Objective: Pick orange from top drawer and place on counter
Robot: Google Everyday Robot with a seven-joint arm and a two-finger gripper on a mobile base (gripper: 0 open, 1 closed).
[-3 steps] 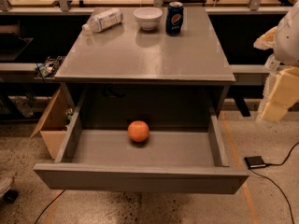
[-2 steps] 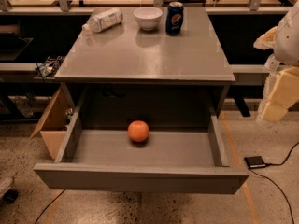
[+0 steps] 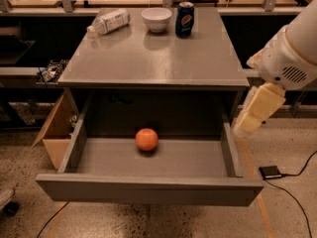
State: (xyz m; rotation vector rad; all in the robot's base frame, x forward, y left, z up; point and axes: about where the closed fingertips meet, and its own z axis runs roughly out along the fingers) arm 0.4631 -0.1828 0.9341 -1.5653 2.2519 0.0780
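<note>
The orange lies on the floor of the open top drawer, near its middle and toward the back. The drawer is pulled fully out from under the grey counter. My gripper hangs from the white arm at the right, just outside the drawer's right wall and above it, well right of the orange. It holds nothing that I can see.
A lying plastic bottle, a white bowl and a blue soda can stand along the counter's back edge. A cardboard box sits left of the cabinet. A small black device with a cable lies on the floor at right.
My arm and gripper have moved left, from the right edge of the view toward the drawer's right wall. The orange and the drawer have not moved.
</note>
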